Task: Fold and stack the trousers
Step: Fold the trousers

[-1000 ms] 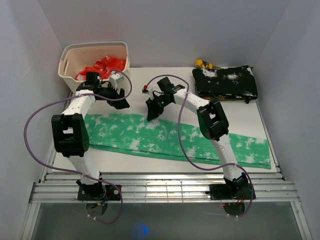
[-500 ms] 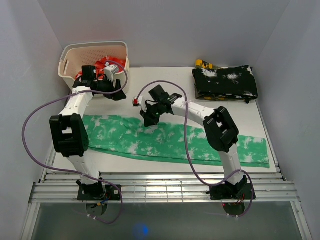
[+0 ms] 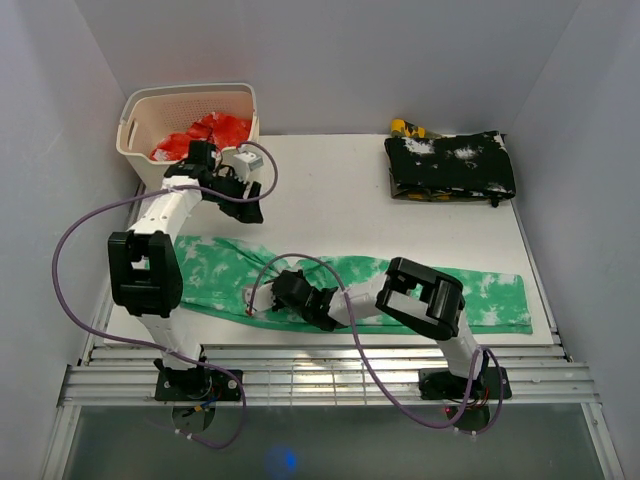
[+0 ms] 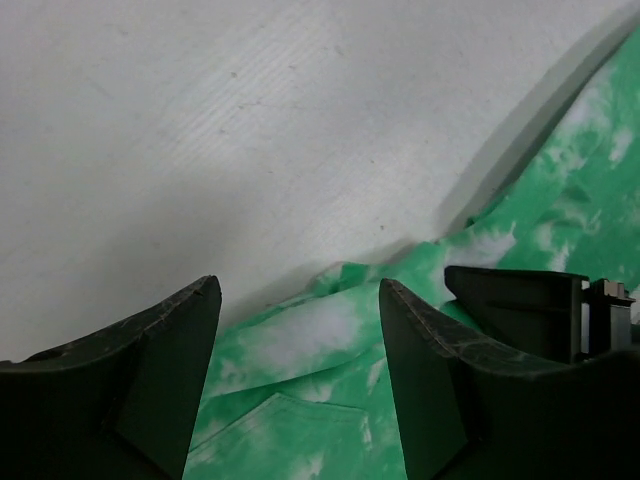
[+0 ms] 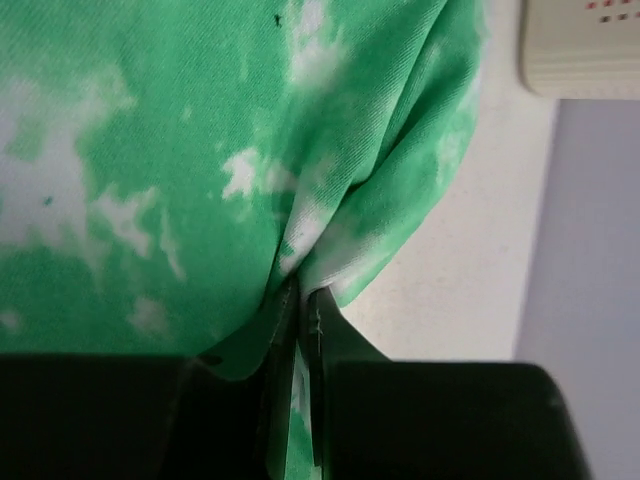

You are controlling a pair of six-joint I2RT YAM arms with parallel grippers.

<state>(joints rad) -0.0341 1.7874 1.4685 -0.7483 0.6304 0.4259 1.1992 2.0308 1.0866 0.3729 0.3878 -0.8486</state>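
Observation:
The trousers [image 3: 440,285], bright green with white blotches, lie in a long strip across the near half of the table. My right gripper [image 3: 283,290] is low near the front left and is shut on a pinched fold of the trousers [image 5: 340,230]; in the right wrist view its jaws [image 5: 303,295] meet on the cloth. My left gripper [image 3: 250,205] is open and empty, above bare table just behind the trousers' left end. In the left wrist view [image 4: 300,285] the green cloth [image 4: 330,400] lies below its spread fingers.
A cream basket [image 3: 140,115] with red cloth [image 3: 205,133] stands at the back left. A black white-speckled folded garment [image 3: 450,165] lies at the back right, with a yellow item [image 3: 408,127] behind it. Metal rails [image 3: 320,375] run along the front edge.
My right gripper has moved a little forward and closed on the trousers' cloth. My left gripper has moved from the basket a little right and forward.

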